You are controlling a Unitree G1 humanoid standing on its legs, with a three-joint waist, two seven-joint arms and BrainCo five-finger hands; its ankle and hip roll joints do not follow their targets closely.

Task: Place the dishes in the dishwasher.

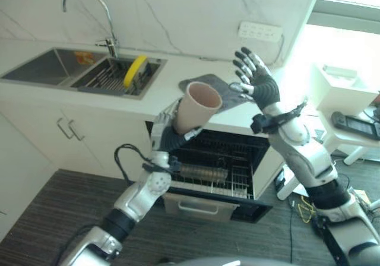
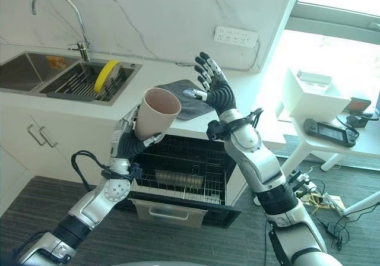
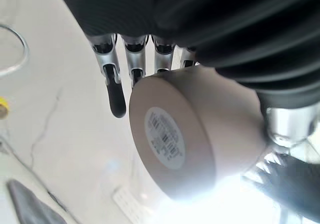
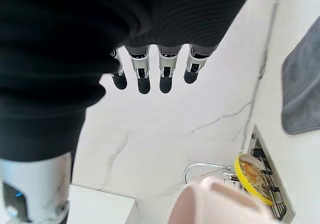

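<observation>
Left hand (image 1: pixel 168 129) grips cup (image 1: pixel 196 106), mouth tilted up, above dishwasher (image 1: pixel 219 171).

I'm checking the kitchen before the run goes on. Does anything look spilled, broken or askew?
Nothing looks spilled or broken. The beige plastic cup is tilted in the left hand above the open dishwasher, as held. The round yellow plate stands on edge in the sink rack. The grey cloth lies flat on the counter.

White countertop (image 2: pixel 249 94) — a grey cloth (image 2: pixel 189 103) lies on it beside the sink (image 2: pixel 35 71).
</observation>
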